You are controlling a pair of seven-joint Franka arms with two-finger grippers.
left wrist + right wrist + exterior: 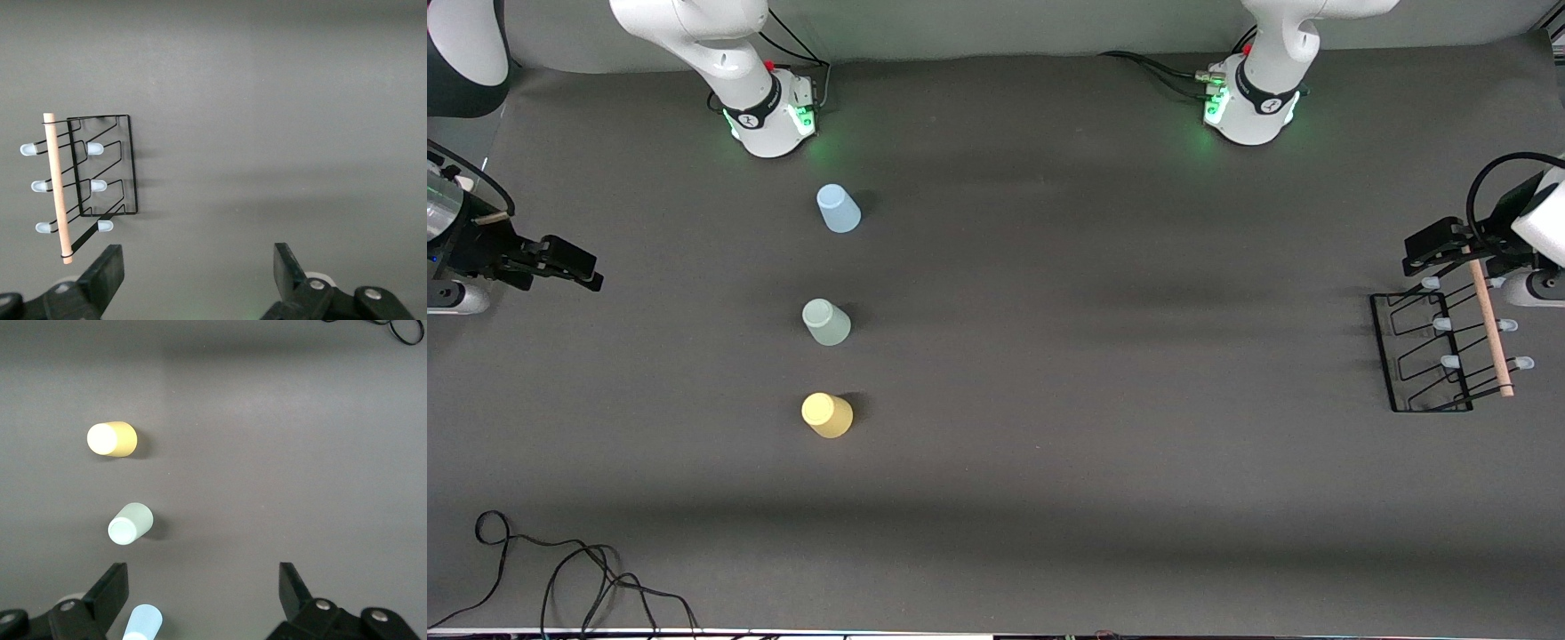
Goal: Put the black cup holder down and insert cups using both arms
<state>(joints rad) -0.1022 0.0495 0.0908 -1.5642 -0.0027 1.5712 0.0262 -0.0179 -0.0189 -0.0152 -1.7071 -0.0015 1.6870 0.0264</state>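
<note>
Currently both my left gripper point(193, 280) and right gripper point(200, 600) hang released; black cup holder point(1432, 356), light and stiff, at table's 3 o'clock edge: grasp its wooden handle point(1490, 324).

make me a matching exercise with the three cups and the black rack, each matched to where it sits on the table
Things:
1. light blue cup
2. pale green cup
3. yellow cup
4. black cup holder

Places:
A. middle of the row of cups
B. at the left arm's end of the table, under the left gripper
C. the cup nearest the front camera
D. the cup nearest the right arm's base

Pairs: 1-D, 2-A, 3-C, 4-B
</note>
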